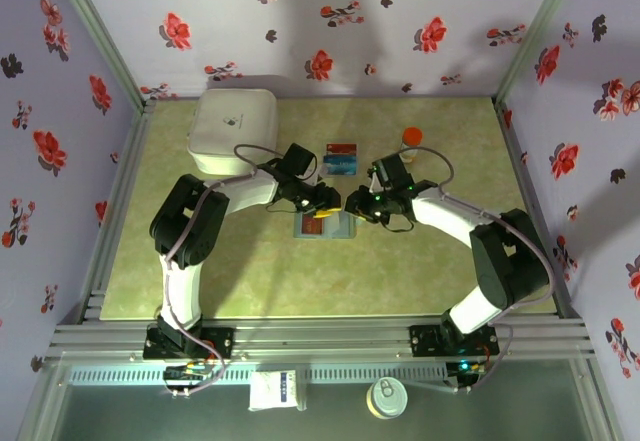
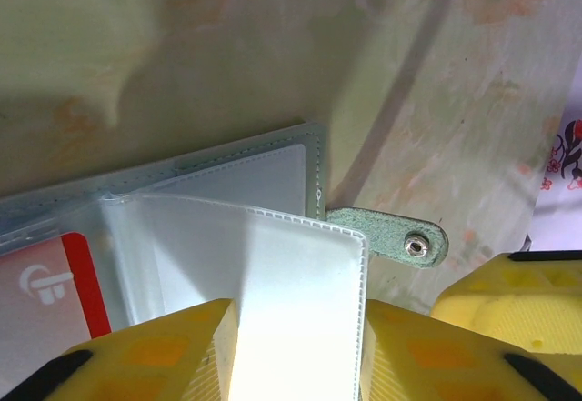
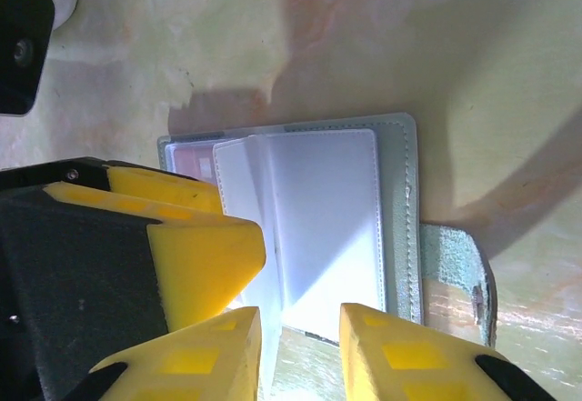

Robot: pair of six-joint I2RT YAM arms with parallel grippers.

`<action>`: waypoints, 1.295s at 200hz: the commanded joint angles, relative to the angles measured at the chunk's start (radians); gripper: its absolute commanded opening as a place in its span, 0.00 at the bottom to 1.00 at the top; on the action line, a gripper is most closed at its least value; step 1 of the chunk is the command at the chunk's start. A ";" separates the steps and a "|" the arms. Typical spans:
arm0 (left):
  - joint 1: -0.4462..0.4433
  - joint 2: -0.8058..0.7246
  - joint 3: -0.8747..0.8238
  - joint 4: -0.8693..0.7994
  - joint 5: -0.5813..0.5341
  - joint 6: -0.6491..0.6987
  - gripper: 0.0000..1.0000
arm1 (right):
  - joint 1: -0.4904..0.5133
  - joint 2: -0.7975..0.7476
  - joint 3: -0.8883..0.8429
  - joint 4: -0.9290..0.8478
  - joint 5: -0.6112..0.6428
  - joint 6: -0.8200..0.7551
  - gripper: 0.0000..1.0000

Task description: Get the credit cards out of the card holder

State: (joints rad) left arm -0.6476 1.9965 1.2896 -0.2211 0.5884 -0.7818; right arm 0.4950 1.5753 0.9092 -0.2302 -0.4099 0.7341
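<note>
Green table (image 1: 430, 271); left hand (image 1: 324, 205), right hand (image 1: 353, 207) tilted over card holder (image 1: 326, 227)

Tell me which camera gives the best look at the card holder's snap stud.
Left wrist: the stud sits face-on on its green tab, nothing covering it. Right wrist shows the tab beside the card holder, the stud dim and edge-on. Top external shows the card holder far off; stud too small to tell.
</note>
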 commanded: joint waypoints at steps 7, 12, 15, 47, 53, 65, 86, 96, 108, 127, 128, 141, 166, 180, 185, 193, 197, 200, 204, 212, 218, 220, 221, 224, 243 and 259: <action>0.008 -0.030 0.042 -0.015 0.016 0.029 0.39 | 0.021 -0.004 0.027 -0.026 0.030 0.007 0.30; 0.008 -0.026 0.051 -0.014 0.022 0.029 0.39 | 0.023 -0.007 0.028 -0.029 0.035 0.007 0.30; 0.007 -0.022 0.059 -0.014 0.025 0.030 0.39 | 0.023 -0.009 0.029 -0.031 0.039 0.005 0.30; 0.006 -0.011 0.091 -0.011 0.042 0.024 0.40 | 0.024 -0.054 0.033 -0.080 0.098 -0.010 0.31; 0.006 -0.008 0.092 -0.011 0.045 0.025 0.40 | 0.024 -0.064 0.033 -0.087 0.110 -0.013 0.31; 0.006 -0.002 0.096 -0.016 0.050 0.030 0.40 | 0.024 -0.073 0.033 -0.096 0.120 -0.018 0.31; 0.009 -0.015 0.071 -0.014 0.047 0.034 0.39 | 0.024 -0.063 0.042 -0.098 0.104 -0.018 0.31; 0.016 -0.025 0.051 -0.005 0.043 0.033 0.39 | 0.025 -0.053 0.043 -0.089 0.092 -0.012 0.30; 0.028 -0.038 0.027 0.003 0.039 0.032 0.38 | 0.029 -0.038 0.041 -0.072 0.076 -0.003 0.29; 0.055 -0.071 -0.024 0.016 0.035 0.029 0.36 | 0.040 -0.008 0.052 -0.043 0.048 0.012 0.28; 0.057 -0.072 -0.025 0.017 0.035 0.029 0.36 | 0.040 -0.006 0.053 -0.041 0.047 0.013 0.28; 0.077 -0.099 -0.064 0.027 0.032 0.032 0.35 | 0.054 0.023 0.070 -0.029 0.035 0.019 0.28; 0.120 -0.139 -0.121 0.018 0.029 0.050 0.33 | 0.087 0.093 0.112 -0.006 0.018 0.032 0.26; 0.144 -0.175 -0.164 0.022 0.020 0.054 0.31 | 0.103 0.132 0.140 0.012 0.000 0.042 0.26; 0.152 -0.186 -0.179 0.022 0.016 0.059 0.30 | 0.109 0.148 0.148 0.016 -0.004 0.043 0.26; 0.165 -0.196 -0.197 0.017 0.009 0.067 0.29 | 0.117 0.172 0.167 0.022 -0.013 0.047 0.25; 0.171 -0.201 -0.205 0.012 0.007 0.071 0.28 | 0.121 0.183 0.174 0.025 -0.017 0.047 0.25; 0.175 -0.202 -0.210 0.010 0.007 0.073 0.28 | 0.124 0.193 0.179 0.026 -0.019 0.048 0.25; 0.181 -0.203 -0.216 0.007 0.006 0.077 0.26 | 0.127 0.201 0.186 0.029 -0.022 0.049 0.25; 0.191 -0.205 -0.227 0.002 0.006 0.083 0.24 | 0.133 0.223 0.199 0.033 -0.029 0.050 0.25; 0.196 -0.205 -0.236 0.003 0.007 0.084 0.22 | 0.137 0.238 0.207 0.036 -0.032 0.051 0.24; 0.196 -0.204 -0.238 0.003 0.007 0.085 0.21 | 0.137 0.241 0.209 0.037 -0.033 0.052 0.24; 0.196 -0.203 -0.239 0.003 0.008 0.085 0.21 | 0.138 0.243 0.210 0.038 -0.034 0.052 0.24; 0.198 -0.203 -0.242 0.003 0.007 0.085 0.20 | 0.138 0.249 0.213 0.039 -0.036 0.053 0.24; 0.199 -0.184 -0.246 0.005 0.009 0.092 0.15 | 0.142 0.274 0.217 0.052 -0.043 0.057 0.24; 0.199 -0.165 -0.241 0.003 0.014 0.095 0.12 | 0.142 0.289 0.221 0.054 -0.046 0.057 0.24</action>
State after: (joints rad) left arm -0.4496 1.8133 1.0485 -0.2119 0.6014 -0.7212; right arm 0.6315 1.8408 1.1042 -0.1921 -0.4324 0.7715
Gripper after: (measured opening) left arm 0.138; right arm 0.242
